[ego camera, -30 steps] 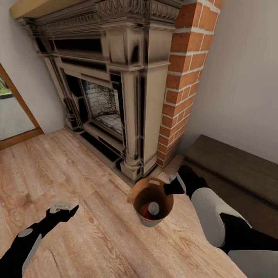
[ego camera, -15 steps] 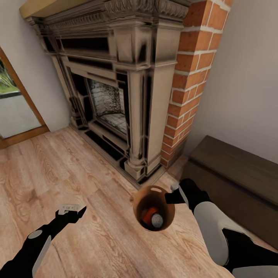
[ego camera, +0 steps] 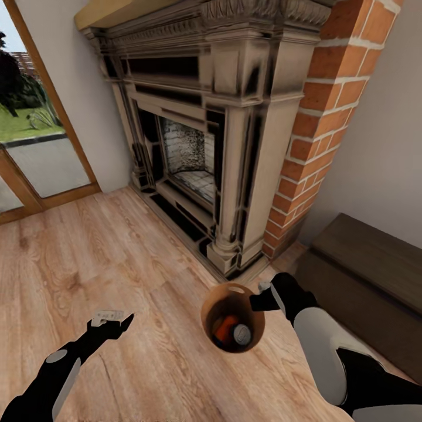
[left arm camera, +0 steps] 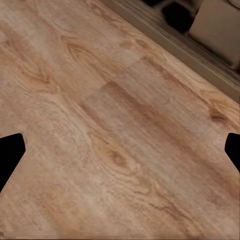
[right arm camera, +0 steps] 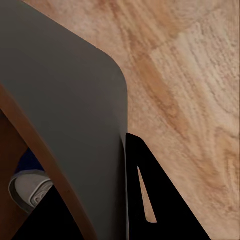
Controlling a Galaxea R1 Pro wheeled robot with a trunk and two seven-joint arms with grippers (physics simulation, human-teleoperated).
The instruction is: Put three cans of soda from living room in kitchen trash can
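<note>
My right gripper (ego camera: 261,300) is shut on the rim of a round brown trash can (ego camera: 218,305), holding it just above the wood floor. Inside it lie an orange can of soda (ego camera: 223,329) and a can with a silvery top (ego camera: 241,334). In the right wrist view, the bin's grey outer wall (right arm camera: 65,100) runs beside one black finger (right arm camera: 150,200), and a silvery can top (right arm camera: 26,192) with a blue patch shows inside. My left gripper (ego camera: 111,321) hangs open over bare floor, with nothing between its fingertips (left arm camera: 10,155).
A carved stone fireplace (ego camera: 223,146) with a red-brick column (ego camera: 316,135) stands close ahead. A low dark wood cabinet (ego camera: 369,264) runs along the right wall. A wood-framed glass door (ego camera: 35,135) is at the left. Light wood floor (left arm camera: 120,125) spreads left of the bin.
The whole picture has shifted right and more of the glass door has come into sight, so the camera has moved. The bin stays in my right gripper, and the cans have shifted slightly inside.
</note>
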